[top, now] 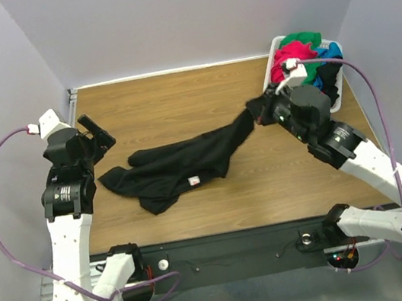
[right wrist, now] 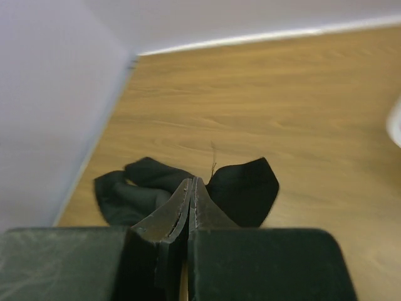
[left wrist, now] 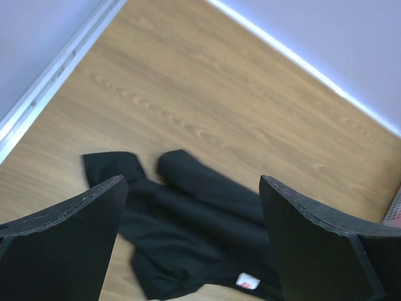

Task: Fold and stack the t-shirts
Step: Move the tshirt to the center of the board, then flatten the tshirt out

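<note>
A black t-shirt [top: 180, 165] lies crumpled on the wooden table [top: 169, 98], its white neck label [top: 195, 182] facing up. One end is drawn out to the right and lifted to my right gripper [top: 262, 108], which is shut on that fabric. In the right wrist view the pressed-together jaws [right wrist: 193, 182] have black cloth [right wrist: 247, 185] bunched on both sides of the tips. My left gripper [top: 98, 133] hangs open above the table, left of the shirt. The left wrist view shows the shirt [left wrist: 188, 219] and label [left wrist: 248, 282] between its wide-apart fingers [left wrist: 69, 226], untouched.
A white basket [top: 274, 49] stands at the back right corner behind the right arm. It holds more t-shirts: red [top: 282, 59], green [top: 302, 39] and blue [top: 325, 77]. Walls close the table at the back and sides.
</note>
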Robot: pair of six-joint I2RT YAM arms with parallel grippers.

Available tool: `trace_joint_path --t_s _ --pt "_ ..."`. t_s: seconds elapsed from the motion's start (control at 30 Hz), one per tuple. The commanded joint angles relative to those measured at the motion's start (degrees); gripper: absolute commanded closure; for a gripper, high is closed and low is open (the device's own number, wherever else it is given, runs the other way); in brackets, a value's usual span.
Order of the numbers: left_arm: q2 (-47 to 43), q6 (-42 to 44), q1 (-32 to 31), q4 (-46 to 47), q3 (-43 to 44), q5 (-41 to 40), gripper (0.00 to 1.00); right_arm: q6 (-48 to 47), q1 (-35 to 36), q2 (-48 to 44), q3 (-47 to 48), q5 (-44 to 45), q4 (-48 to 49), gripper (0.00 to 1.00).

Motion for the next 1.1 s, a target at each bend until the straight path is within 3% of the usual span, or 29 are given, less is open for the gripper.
trace_joint_path --t_s 0.0,0.17,0.23,0.27,0.3,0.4,0.53,0.7,1.07 --pt "-0.4 -1.8 0.0 -2.2 -3.8 0.3 0.01 4.2 -0.6 -1.5 -8.0 17.3 -8.7 1.00" --pt "-0.8 -4.8 0.0 -5.9 -9.4 1.0 0.01 9.8 -1.2 1.0 -11.5 20.7 -12.7 0.99" --pt "-1.3 -7.0 0.0 -6.0 -12.5 1.4 0.01 10.6 -1.2 1.2 -12.5 21.7 -12.9 0.90" --pt "-1.3 -7.8 0.0 -5.5 -14.0 2.0 0.01 10.8 -1.2 1.2 -12.6 21.7 -13.1 0.81" --pt "-1.3 -8.4 0.0 -5.0 -16.9 2.8 0.01 11.1 -1.2 1.0 -12.8 21.5 -13.3 0.53" --pt "-1.2 -10.6 0.0 -0.4 -22.7 7.3 0.01 11.2 -1.1 -0.5 -14.4 19.2 -13.7 0.00" --pt "1.3 -15.5 0.0 6.7 -26.4 15.2 0.06 15.2 -1.2 -4.0 -17.6 19.5 -16.2 0.00" --pt "9.8 -19.7 0.0 13.5 -30.1 9.5 0.20 20.9 -1.1 -5.8 -25.2 13.7 -17.0 0.00" --pt "21.7 -19.9 0.0 25.6 -32.7 8.8 0.22 31.1 -1.1 -1.1 -31.3 14.0 -14.2 0.00"
